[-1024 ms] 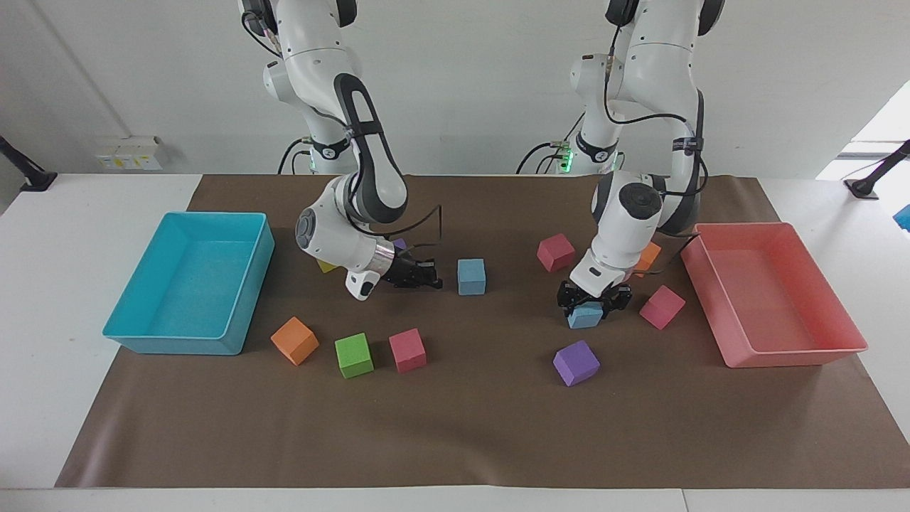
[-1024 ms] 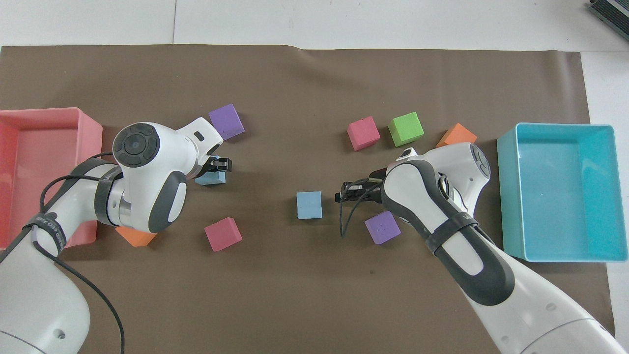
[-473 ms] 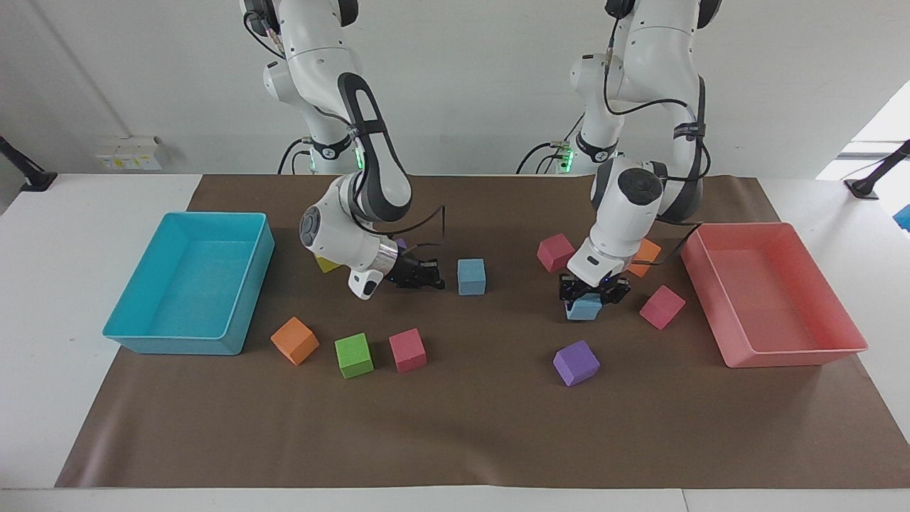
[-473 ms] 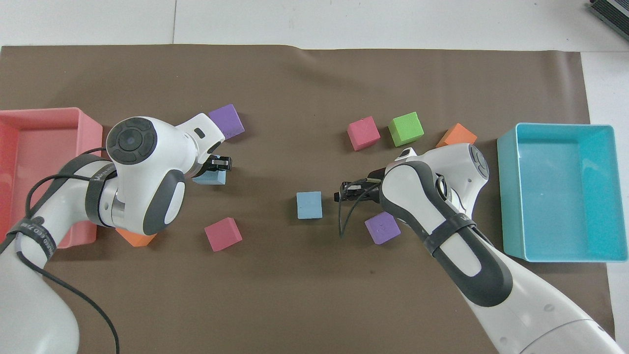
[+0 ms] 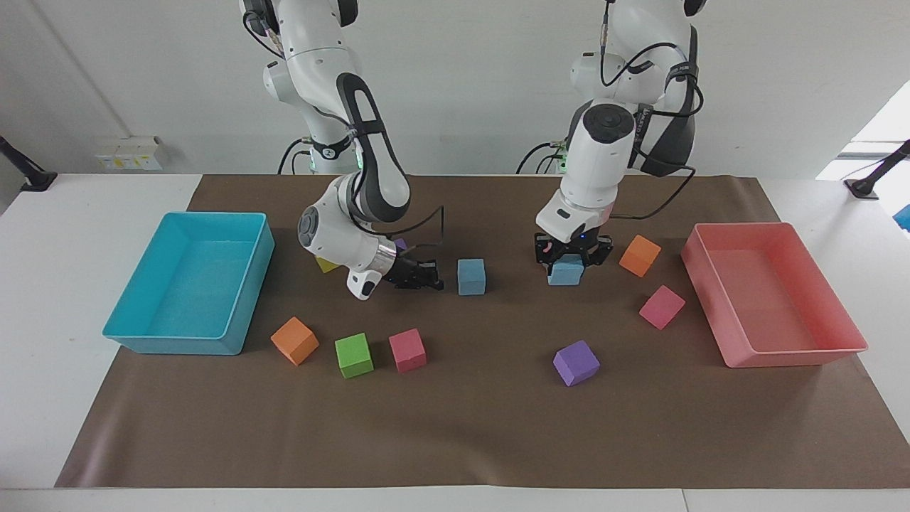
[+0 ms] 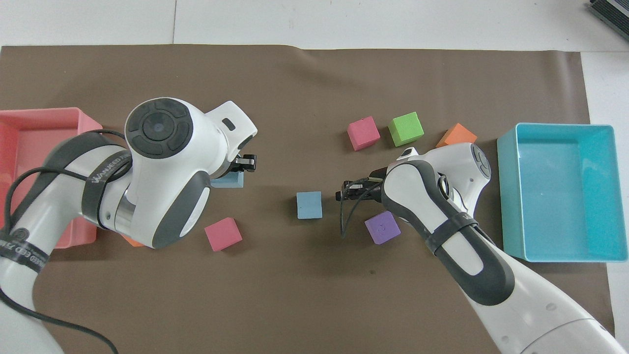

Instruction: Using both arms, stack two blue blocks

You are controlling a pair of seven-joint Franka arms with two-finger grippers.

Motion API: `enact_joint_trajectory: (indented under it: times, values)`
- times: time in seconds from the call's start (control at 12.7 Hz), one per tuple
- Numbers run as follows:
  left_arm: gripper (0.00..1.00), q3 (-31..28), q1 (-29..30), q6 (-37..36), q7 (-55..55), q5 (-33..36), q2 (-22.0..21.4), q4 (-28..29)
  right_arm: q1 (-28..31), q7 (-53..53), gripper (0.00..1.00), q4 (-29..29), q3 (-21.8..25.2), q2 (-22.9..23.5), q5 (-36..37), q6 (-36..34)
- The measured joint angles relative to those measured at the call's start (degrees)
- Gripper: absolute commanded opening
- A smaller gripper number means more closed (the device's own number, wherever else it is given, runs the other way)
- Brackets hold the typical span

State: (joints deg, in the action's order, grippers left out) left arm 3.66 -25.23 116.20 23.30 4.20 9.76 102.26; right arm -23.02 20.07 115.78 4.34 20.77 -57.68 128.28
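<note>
One blue block rests on the brown mat near the middle. My right gripper hangs low beside it, on the side toward the cyan tray, shut and empty, a small gap away. The second blue block is up in the air, with my left gripper shut on it from above. They hang over the mat between the resting block and the pink tray. The left arm's wrist hides most of the held block in the overhead view.
A cyan tray stands at the right arm's end and a pink tray at the left arm's end. Scattered cubes: orange, green, pink, purple, pink, orange, purple.
My left gripper closed on the blue block, lifted it off the mat and carried it toward the resting blue block. The right arm has stayed where it was.
</note>
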Motion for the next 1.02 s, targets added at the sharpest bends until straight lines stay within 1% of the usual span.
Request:
enact_joint_trajectory:
  times: [0.24, 0.47, 0.55, 0.71, 1.02]
  values:
    - [0.06, 0.05, -5.12, 0.0, 5.31, 0.18, 0.72, -1.64, 0.22, 0.41, 0.0, 0.74, 0.16, 0.0, 0.0, 0.0]
    - [0.05, 0.07, -10.02, 0.4, 12.25, 0.32, 4.17, -3.9, 0.26, 0.72, 0.0, 1.02, 0.23, -0.01, 0.0, 0.0]
    - [0.05, 0.08, -11.31, 1.69, 14.01, 0.32, 5.35, -4.35, 0.26, 0.72, 0.0, 1.03, 0.23, -0.02, 0.0, 0.0]
    - [0.05, 0.12, -12.3, 4.13, 15.96, 0.32, 6.54, -4.52, 0.26, 0.72, 0.0, 1.04, 0.23, -0.04, 0.0, 0.0]
    - [0.05, 0.14, -13.6, 6.16, 18.5, 0.32, 8.06, -4.52, 0.26, 0.73, 0.0, 1.04, 0.23, -0.05, 0.0, 0.01]
